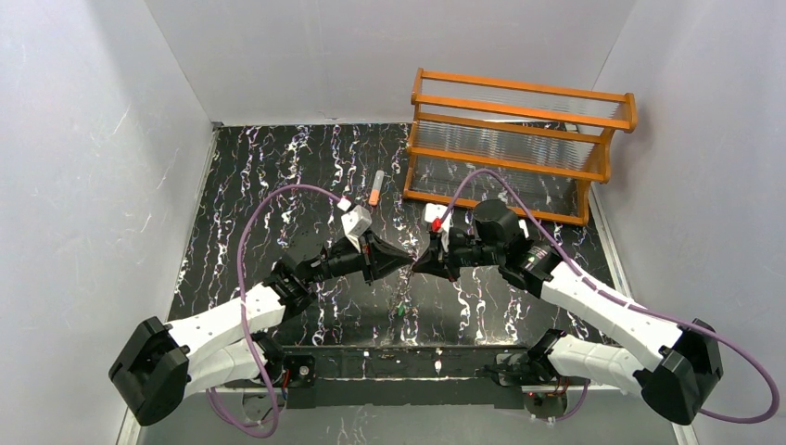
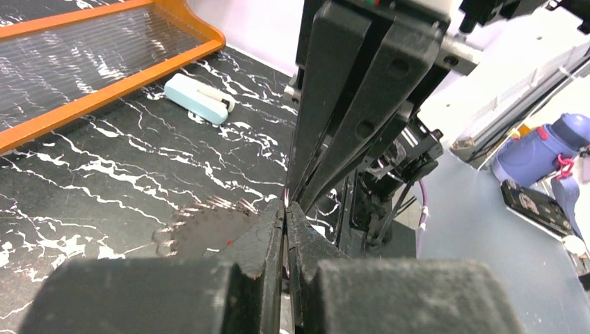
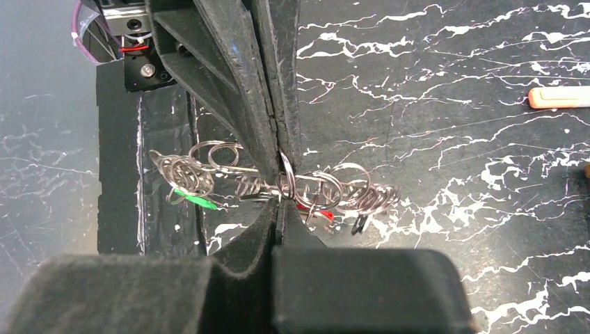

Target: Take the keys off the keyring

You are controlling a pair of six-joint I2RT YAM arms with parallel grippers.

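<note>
My left gripper point(image 2: 285, 212) is pinched fully shut on the keyring point(image 3: 327, 188), which hangs above the marbled table point(image 1: 278, 185) mid-way between my arms. Its loops fan out sideways, with the green key point(image 3: 195, 201) at one end, and the red key point(image 3: 314, 211) and dark key point(image 3: 359, 224) nearer the other. My right gripper point(image 3: 280, 212) meets the left tip to tip, clamped tight on the same ring. The orange rack point(image 1: 519, 139) stands far right.
</note>
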